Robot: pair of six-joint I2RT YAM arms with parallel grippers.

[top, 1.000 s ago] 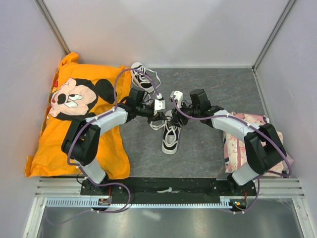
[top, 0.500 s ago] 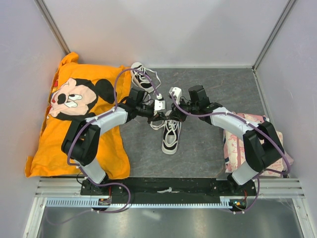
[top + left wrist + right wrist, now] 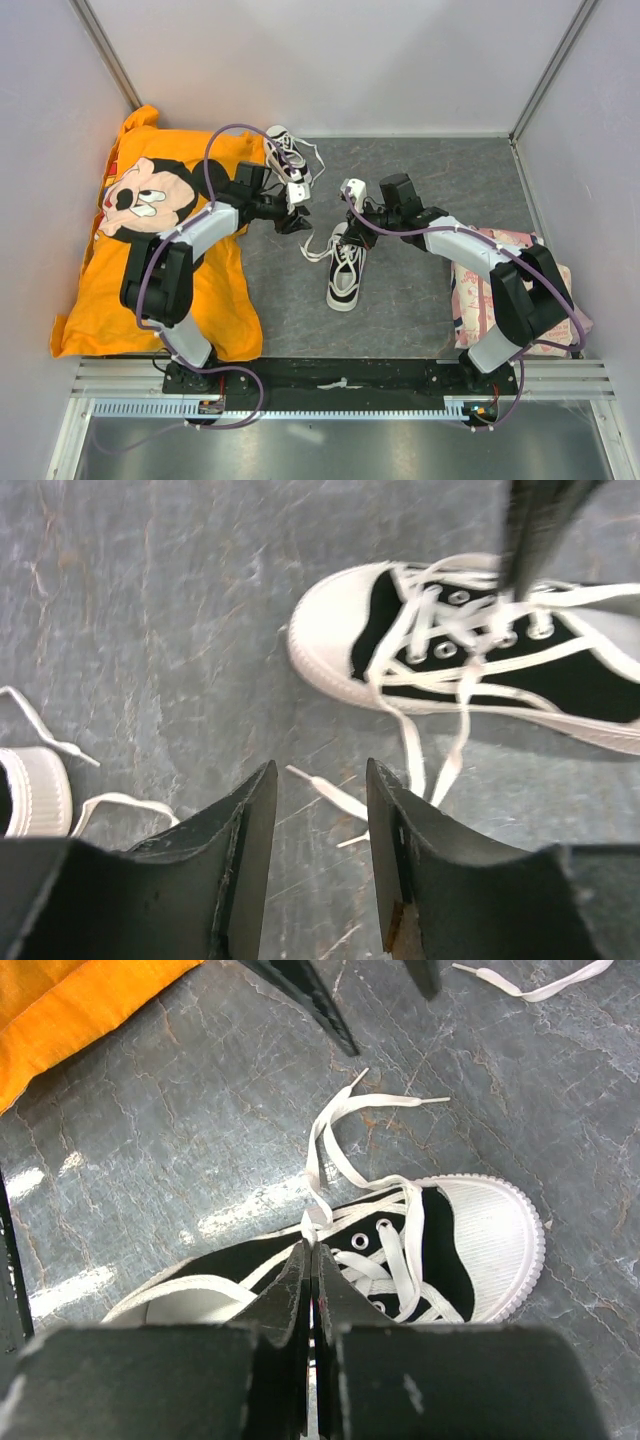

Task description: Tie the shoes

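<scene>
One black shoe [image 3: 343,280] with a white toe cap lies mid-table, toe towards the far wall. My right gripper [image 3: 349,238] hangs over its tongue. In the right wrist view that gripper [image 3: 311,1250] is shut on a white lace where it leaves the top eyelets of the shoe [image 3: 440,1250], and the loose lace ends [image 3: 345,1130] trail across the mat. My left gripper [image 3: 297,221] stands open to the shoe's left. Its wrist view shows the gripper [image 3: 320,772] with nothing between the fingers, above a lace tip [image 3: 335,796]. The second shoe [image 3: 285,156] lies at the back.
An orange Mickey Mouse cloth [image 3: 150,235] covers the table's left side, under the left arm. A pink patterned cloth [image 3: 478,295] lies at the right, beneath the right arm. Grey walls close in the mat on three sides.
My left gripper has opened, let go of the lace and drawn back to the left. My right gripper has shut on the lace above the middle shoe's tongue.
</scene>
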